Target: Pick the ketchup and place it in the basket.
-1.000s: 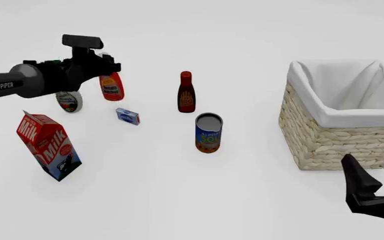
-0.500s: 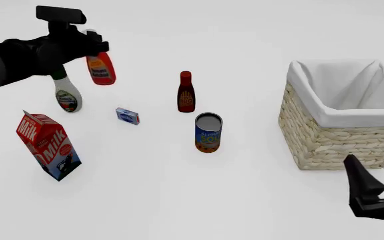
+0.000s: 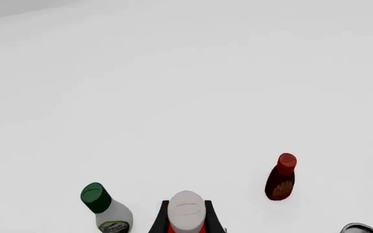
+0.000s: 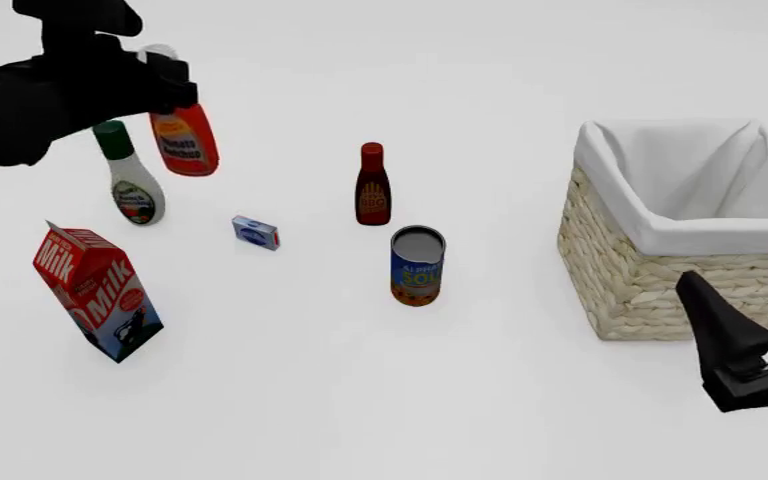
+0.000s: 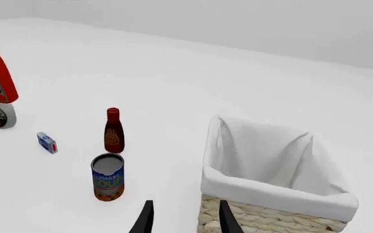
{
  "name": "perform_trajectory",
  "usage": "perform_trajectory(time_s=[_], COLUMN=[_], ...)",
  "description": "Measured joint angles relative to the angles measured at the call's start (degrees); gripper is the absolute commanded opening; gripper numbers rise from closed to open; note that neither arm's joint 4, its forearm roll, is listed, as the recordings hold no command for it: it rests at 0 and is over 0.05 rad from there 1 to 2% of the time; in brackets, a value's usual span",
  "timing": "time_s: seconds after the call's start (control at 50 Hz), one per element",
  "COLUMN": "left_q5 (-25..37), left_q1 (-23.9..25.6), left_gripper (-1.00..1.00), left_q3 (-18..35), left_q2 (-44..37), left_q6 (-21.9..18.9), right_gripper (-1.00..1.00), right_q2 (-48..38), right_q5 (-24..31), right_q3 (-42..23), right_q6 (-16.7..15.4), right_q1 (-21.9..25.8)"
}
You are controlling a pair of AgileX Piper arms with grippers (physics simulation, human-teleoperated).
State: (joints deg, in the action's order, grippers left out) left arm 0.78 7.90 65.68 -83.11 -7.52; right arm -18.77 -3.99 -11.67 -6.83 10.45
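the ketchup (image 4: 184,140) is held clamped by its cap in the left gripper (image 4: 157,75), raised clear of the white bottle (image 4: 132,187) for carrying to the basket (image 4: 684,250), while the right gripper (image 4: 758,320) is kept open and idle.

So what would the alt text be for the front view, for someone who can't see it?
The robot's left hand holds a red-orange squeeze bottle of ketchup lifted above the white table, far left of a large woven wicker basket with white lining. A milk carton, green-capped white bottle stand left of the ketchup; a maroon bottle and can stand between it and the basket.

Front view looks down from behind the arms — both wrist views, lower, share its maroon bottle (image 4: 373,184).
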Motion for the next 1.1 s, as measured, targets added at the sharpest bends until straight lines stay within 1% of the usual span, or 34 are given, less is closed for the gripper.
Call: perform_trajectory(time_s=[0.16,0.32,0.48,0.7,0.84,1.1], left_q5=[2.9,6.2,9.6,14.0,16.6,19.3], left_q1=[1.6,3.4,5.7,9.2,11.7,16.0], left_gripper=[-1.0,-1.0,-1.0,-1.0,-1.0,-1.0], left_q3=[-2.9,-4.9,-6.1,-6.9,-6.7,-7.4], left_q2=[5.1,9.5,13.5,18.0,20.2,22.8], left_q6=[-1.6,-2.6,-3.1,-3.7,-3.8,-4.0], right_gripper=[1.0,1.0,1.0,1.0,1.0,1.0], right_q2=[-2.5,-6.2,-10.6,-16.3,-19.4,-25.2], right_q5=[0.7,-0.2,-1.6,-4.6,-5.9,-8.1], right_q3=[-3.3,-6.0,-8.7,-11.4,-13.1,-16.3], right_q6=[-1.3,-2.5,-3.5,-4.2,-4.8,-6.9], right_q1=[4.4,8.5,13.5,19.5,22.6,27.7])
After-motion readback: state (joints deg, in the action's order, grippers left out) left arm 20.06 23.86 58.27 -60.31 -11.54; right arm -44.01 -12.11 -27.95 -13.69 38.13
